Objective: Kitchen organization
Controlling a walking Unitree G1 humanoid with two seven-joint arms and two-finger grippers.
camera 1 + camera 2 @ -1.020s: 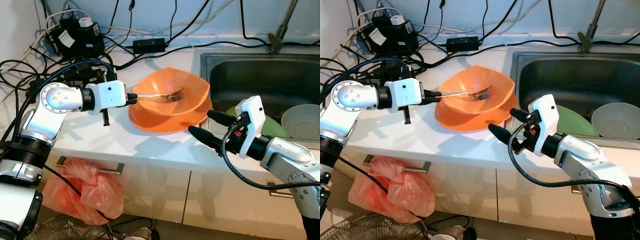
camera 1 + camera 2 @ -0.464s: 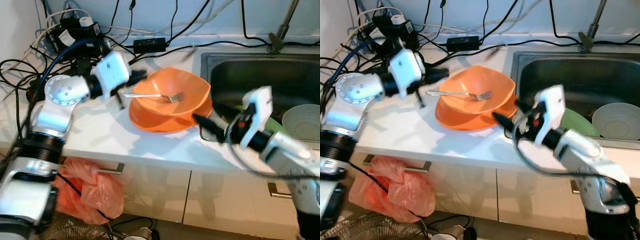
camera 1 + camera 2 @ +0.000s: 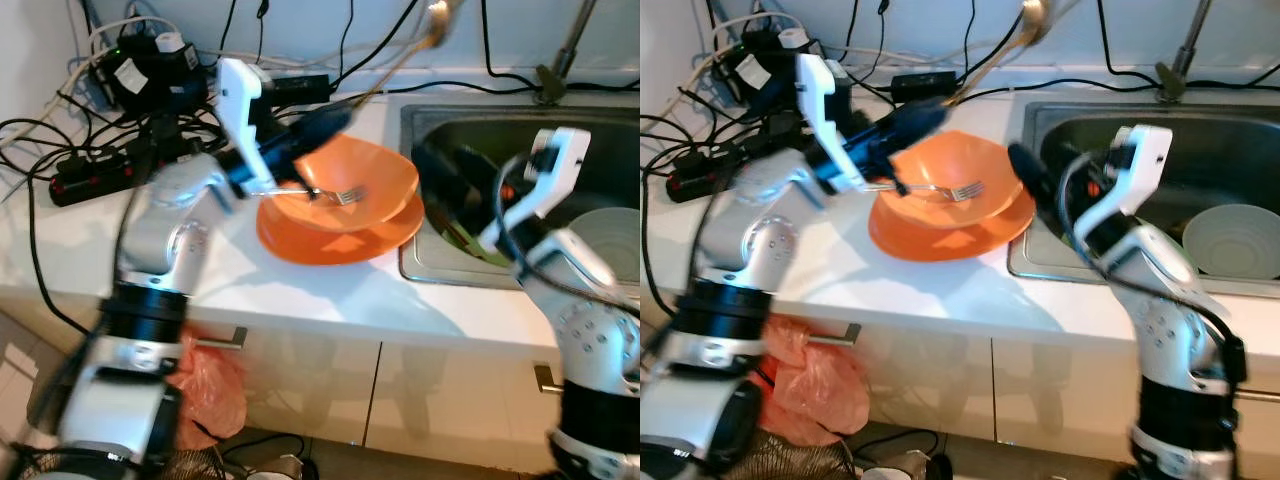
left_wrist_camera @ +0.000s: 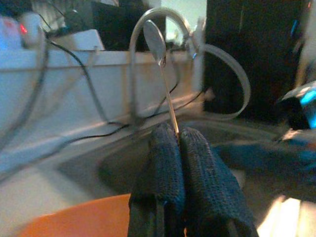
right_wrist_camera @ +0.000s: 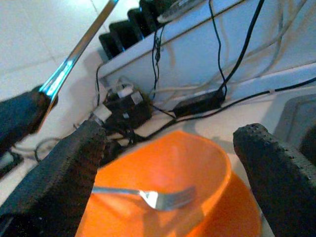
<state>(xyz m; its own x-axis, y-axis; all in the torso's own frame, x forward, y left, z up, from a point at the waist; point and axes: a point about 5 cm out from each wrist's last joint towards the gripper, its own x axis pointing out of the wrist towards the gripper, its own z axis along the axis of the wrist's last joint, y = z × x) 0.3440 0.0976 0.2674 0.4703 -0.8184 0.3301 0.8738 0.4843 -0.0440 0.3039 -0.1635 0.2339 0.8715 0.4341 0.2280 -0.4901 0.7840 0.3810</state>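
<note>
We see the left gripper (image 4: 178, 136) raised above the white desk (image 3: 330, 295), its two black fingers (image 4: 160, 163) pressed together and pinching the thin handle of a metal spoon (image 4: 154, 39); the spoon juts up past the fingertips, its bowl high against the back wall among the dangling black cables (image 3: 350, 40). In the head views the same spoon (image 3: 432, 22) slants up and away from the left gripper over the far rim of the orange bowl (image 3: 385, 175). That bowl sits nested on an orange plate (image 3: 330, 240) on the desk just beside the sink (image 3: 480, 130), and a fork (image 3: 330, 193) lies inside it, tines pointing toward the sink. The right gripper (image 5: 168, 153) hangs near the sink-side edge of the bowl with its fingers (image 5: 69, 163) spread wide apart, holding nothing and touching nothing we can make out. Inside the sink we see a pale bowl (image 3: 1235, 240) and something green (image 3: 470, 240), partly hidden behind the right arm. A tangle of power strips and plugs (image 3: 150, 75) lies at the back left corner of the desk.
</note>
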